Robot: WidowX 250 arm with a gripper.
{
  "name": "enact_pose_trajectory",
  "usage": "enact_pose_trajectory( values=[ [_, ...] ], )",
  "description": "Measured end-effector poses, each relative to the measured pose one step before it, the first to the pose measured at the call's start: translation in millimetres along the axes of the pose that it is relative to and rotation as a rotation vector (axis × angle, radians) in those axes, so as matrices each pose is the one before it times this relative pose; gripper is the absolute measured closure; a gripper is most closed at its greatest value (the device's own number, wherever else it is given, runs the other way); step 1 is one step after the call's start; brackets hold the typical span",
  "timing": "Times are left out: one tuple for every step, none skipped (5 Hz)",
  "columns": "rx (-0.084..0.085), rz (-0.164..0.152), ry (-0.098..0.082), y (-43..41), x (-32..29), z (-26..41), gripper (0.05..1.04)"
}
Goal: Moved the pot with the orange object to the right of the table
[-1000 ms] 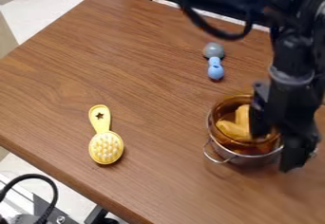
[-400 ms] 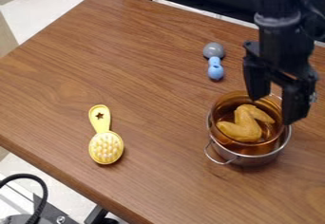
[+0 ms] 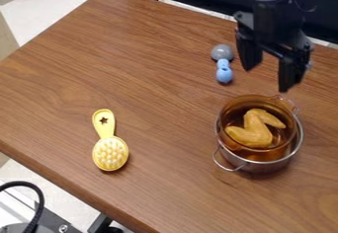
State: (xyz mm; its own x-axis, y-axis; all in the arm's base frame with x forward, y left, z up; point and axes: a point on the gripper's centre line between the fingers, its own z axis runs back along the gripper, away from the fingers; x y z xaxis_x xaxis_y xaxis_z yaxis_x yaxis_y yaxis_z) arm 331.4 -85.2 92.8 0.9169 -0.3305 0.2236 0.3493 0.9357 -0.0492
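The gripper [image 3: 265,79] hangs above the upper right part of the table, open, with nothing between its two fingers. Below it, apart from the fingertips, a silver metal pot [image 3: 259,167] stands on the right side of the table [image 3: 165,98]. An amber see-through bowl sits inside the pot, and in it lies an orange-yellow object [image 3: 254,130] shaped like a chicken wing. One wire handle of the pot points to the lower left, another to the upper right.
A blue and grey spoon-like toy [image 3: 224,64] lies left of the gripper. A yellow brush [image 3: 110,152] with a star cutout lies on the left half of the table. A black cable shows at the lower left.
The gripper has risen from beside the pot and moved up and to the left in the view, uncovering the pot's right side. The pot and the orange object have kept their place.
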Motion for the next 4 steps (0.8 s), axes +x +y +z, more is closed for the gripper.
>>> enact_pose_trajectory(
  values=[
    [0.0438,0.0337,0.0163,16.93,-7.70,-8.41,0.084],
    [-0.0011,0.0278,0.0180,27.82,-8.96,-0.03,0.084],
    [-0.0195,-0.0080,0.0389,31.36,-14.95,2.54,0.084],
    [-0.0238,-0.0131,0.0064,27.94,-10.19,7.51,0.084]
  ],
)
